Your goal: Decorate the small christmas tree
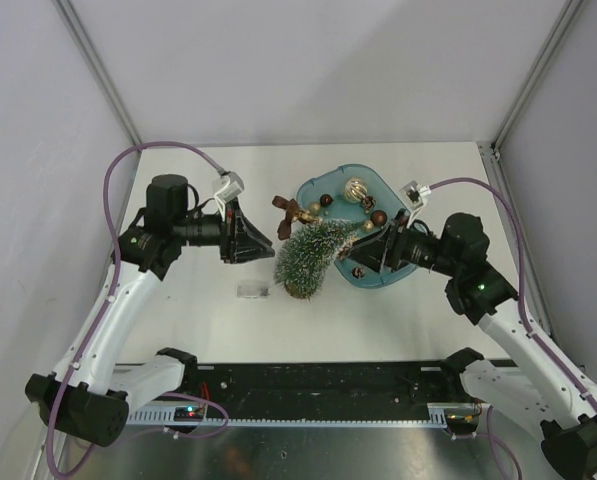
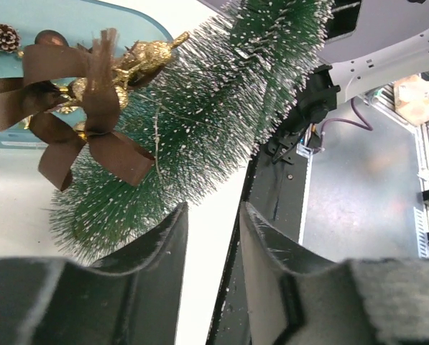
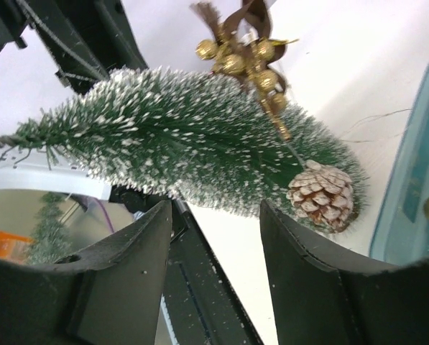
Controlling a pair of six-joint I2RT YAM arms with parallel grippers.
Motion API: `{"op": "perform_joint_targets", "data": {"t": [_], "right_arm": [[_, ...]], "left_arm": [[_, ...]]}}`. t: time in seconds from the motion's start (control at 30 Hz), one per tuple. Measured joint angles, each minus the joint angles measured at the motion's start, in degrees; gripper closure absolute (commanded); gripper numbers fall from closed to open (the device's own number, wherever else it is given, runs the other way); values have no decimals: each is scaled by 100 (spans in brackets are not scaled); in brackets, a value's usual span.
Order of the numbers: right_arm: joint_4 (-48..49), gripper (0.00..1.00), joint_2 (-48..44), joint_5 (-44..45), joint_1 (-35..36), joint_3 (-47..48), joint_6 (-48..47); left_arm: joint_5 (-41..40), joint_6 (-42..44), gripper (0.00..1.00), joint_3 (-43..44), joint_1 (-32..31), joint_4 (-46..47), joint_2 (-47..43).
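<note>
Small christmas tree (image 1: 310,258) leans over at the near-left rim of the teal tray (image 1: 313,192) in the overhead view, its round wooden base on the bench (image 1: 178,320) and its tip slanting up across the tray's edge. The left end effector (image 1: 263,240) waits on the side away from the tray, the right end effector (image 1: 363,258) over the tray's near part. A brown ribbon bow (image 1: 293,212) sits at the tray's left rim against the upper branches. From the left wrist, the jaws stand partly apart with nothing between them, just short of the frosted bristles, and the bow lies between tree and tray. From the right wrist, the jaws are wider and likewise empty; a gold berry sprig (image 3: 243,57) and a frosted pinecone (image 3: 320,194) hang in the branches on the tray side. I judge the tree to be light and quick to tip. Its bristles look soft and springy, so they would give under a squeeze and hold poorly. The wooden base or the trunk just above it is probably the only firm hold. A rough grip higher up could shake the ornaments loose.
</note>
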Motion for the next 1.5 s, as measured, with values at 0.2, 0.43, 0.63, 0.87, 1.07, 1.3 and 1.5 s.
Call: {"op": "perform_joint_targets", "data": {"t": [0.2,0.43,0.63,0.87,1.07,1.3,1.5], "right_arm": [[-273,37,-247,273,-538,0,-70],[-688,34,-118,1152,-1132,20,-195],[-750,38,1075,2175,-1241,369,-315],[-509,42,3106,3176,-1106,754,-525],[-350,44,4382,3541,-964,1043,-658],[-236,46,5128,3936,-813,1655,-752],[-179,48,5611,4264,-640,2081,-861]], "left_arm": [[-164,-68,3,4,284,15,-90],[-319,-138,0,376,1572,-149,-138],[-804,-138,0,822,2210,-223,-26],[-1652,-114,0,702,2946,-127,1316],[-2210,131,0,-166,3077,-199,1851],[-2361,382,0,-573,3077,173,1849],[-2280,485,0,-752,3077,396,1849]]}}
